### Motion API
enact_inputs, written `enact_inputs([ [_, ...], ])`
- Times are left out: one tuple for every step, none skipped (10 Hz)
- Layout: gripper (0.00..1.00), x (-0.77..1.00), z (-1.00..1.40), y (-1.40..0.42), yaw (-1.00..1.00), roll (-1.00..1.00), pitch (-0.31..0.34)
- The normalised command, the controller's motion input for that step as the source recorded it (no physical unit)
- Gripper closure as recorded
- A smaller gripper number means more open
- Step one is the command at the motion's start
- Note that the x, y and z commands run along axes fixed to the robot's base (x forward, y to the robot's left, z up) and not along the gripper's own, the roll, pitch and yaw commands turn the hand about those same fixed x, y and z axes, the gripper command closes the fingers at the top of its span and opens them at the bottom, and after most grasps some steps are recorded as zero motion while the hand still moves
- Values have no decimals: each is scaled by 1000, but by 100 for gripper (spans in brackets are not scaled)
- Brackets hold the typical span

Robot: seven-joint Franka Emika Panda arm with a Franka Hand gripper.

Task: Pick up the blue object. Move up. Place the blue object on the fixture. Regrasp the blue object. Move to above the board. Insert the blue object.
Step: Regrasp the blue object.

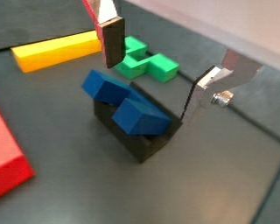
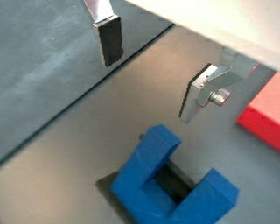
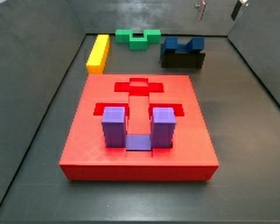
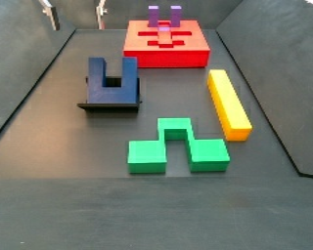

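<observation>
Blue object [image 1: 122, 99], a dark U with prongs up, sits on the fixture [image 1: 143, 140]; end effector [image 1: 161, 63] hangs spread above.

Blue object [image 1: 122, 99] matt plastic; hand [image 1: 160, 59] fingers [image 1: 205, 94] silver metal with black pads.

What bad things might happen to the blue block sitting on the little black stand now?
1. The blue object sits on the fixture, so a nudge might tip it off.
2. The gripper hangs open above it, holding nothing; coming down off-centre, the fingers may strike a prong.
3. The green block lies close by and might get bumped.
</observation>
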Motion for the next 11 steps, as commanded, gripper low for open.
enact_inputs([
  [0, 397, 34, -191, 0, 1000, 11],
  [0, 331, 37, -183, 0, 1000, 40],
  [0, 40, 23, -46, 249, 1000, 91],
  [0, 163, -14, -17, 334, 1000, 89],
  [0, 197, 0, 0, 286, 1000, 100],
  [0, 197, -9, 0, 277, 1000, 109],
  [0, 234, -269, 0, 254, 931, 91],
  [0, 234, -394, 0, 266, 786, 54],
  [0, 326, -466, -3, 257, 746, 23],
  [0, 349, -457, -51, 269, 680, 3],
  [0, 269, -351, -117, 277, 649, 54],
])
